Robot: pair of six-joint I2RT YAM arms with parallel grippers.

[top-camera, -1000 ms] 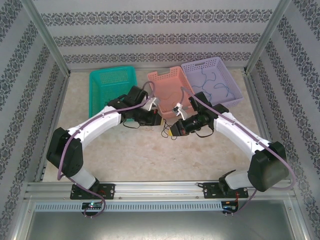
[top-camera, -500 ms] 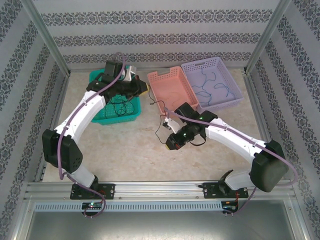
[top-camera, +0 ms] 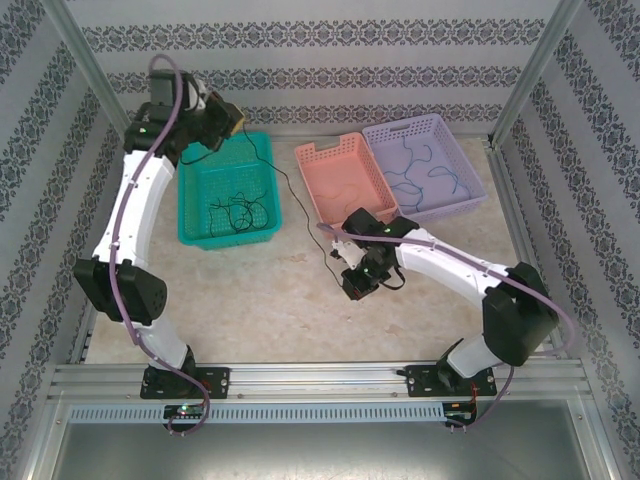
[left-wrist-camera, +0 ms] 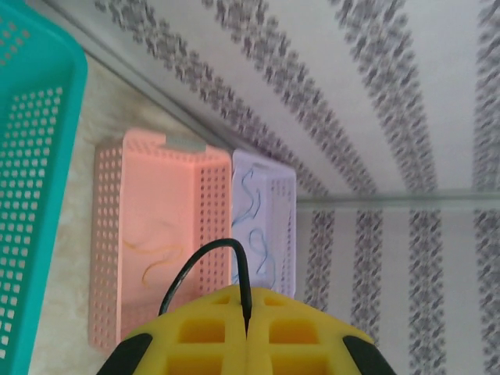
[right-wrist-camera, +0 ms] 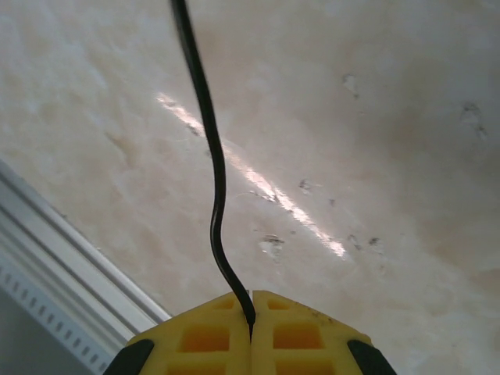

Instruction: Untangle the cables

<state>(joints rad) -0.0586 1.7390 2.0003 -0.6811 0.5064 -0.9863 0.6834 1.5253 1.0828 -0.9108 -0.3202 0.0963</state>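
Left arm (top-camera: 138, 195) swung back, raised — jaws pinching a black cable (left-wrist-camera: 242, 273).

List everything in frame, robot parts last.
teal basket: one, teal, far left of table
pink basket: one, pink, far middle
purple basket: one, lilac, far right, beside the pink one
stretched cable: one, black, running between both grippers
tangled cables: count unclear, black, inside teal basket
blue cables: a few, blue, inside purple basket
thin strand: one, orange, inside pink basket
table: one, beige marbled, under everything
left gripper: one, yellow pads, shut on stretched cable, raised by teal basket's far corner
right gripper: one, yellow pads, shut on stretched cable, low over mid-table
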